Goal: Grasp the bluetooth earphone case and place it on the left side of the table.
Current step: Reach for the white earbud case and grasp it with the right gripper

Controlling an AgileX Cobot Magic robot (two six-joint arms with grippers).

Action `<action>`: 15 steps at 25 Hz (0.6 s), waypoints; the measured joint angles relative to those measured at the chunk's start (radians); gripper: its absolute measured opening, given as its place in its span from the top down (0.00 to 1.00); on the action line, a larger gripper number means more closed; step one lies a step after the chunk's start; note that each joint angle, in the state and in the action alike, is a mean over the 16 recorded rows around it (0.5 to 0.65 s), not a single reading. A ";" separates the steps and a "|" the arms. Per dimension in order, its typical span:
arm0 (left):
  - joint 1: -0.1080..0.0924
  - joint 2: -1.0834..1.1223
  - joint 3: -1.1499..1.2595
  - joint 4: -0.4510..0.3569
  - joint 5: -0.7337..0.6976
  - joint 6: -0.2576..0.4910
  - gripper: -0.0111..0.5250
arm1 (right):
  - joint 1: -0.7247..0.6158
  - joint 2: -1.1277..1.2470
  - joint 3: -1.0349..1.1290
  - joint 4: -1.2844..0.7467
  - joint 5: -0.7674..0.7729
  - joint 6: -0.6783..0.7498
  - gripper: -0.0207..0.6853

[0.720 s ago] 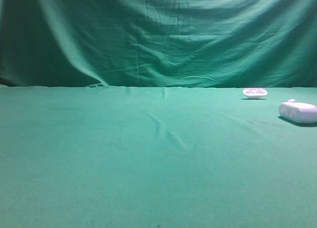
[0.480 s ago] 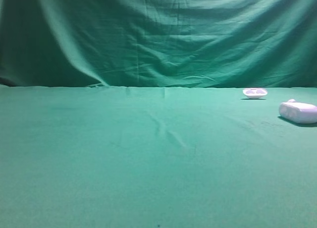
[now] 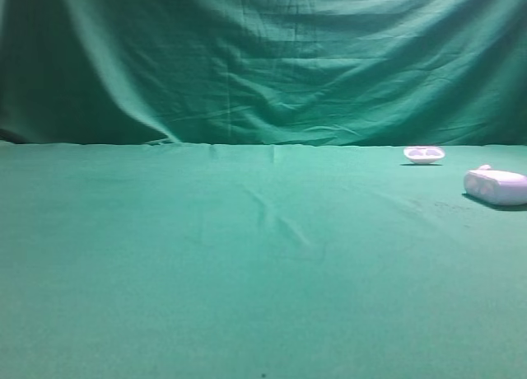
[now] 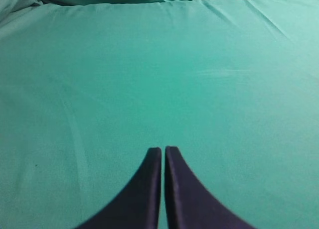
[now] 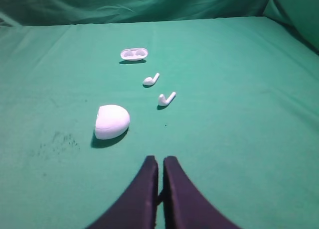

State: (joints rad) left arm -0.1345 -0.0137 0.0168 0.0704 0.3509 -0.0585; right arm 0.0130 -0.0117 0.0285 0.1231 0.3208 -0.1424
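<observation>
The earphone case (image 5: 111,121) lies on the green desk (image 5: 239,139) at left of centre in the right wrist view; the high view cuts it off at the right edge. Both grippers, left (image 4: 163,150) and right (image 5: 160,160), show jaws pressed together, arms hidden.

A creased green backdrop curtain (image 3: 263,62) hangs in dim, even light.

The wide table (image 3: 206,272) wears slightly wrinkled green cloth; on its right side lie a smooth white rounded earphone case (image 5: 111,121), a shallow white two-hollowed tray (image 5: 134,54) farther back, and two small white earbuds (image 5: 151,79) between them.
</observation>
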 joint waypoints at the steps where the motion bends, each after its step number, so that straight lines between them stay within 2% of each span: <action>1: 0.000 0.000 0.000 0.000 0.000 0.000 0.98 | 0.000 0.000 0.000 0.012 -0.023 0.000 0.97; 9: 0.000 0.000 0.000 0.000 0.000 0.000 0.98 | 0.000 0.010 -0.015 0.118 -0.211 0.002 0.97; 15: 0.000 0.000 0.000 0.000 0.000 0.000 0.98 | 0.000 0.112 -0.100 0.209 -0.201 0.005 0.97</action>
State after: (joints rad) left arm -0.1345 -0.0137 0.0168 0.0704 0.3509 -0.0585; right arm 0.0130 0.1002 -0.0715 0.3318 0.1199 -0.1379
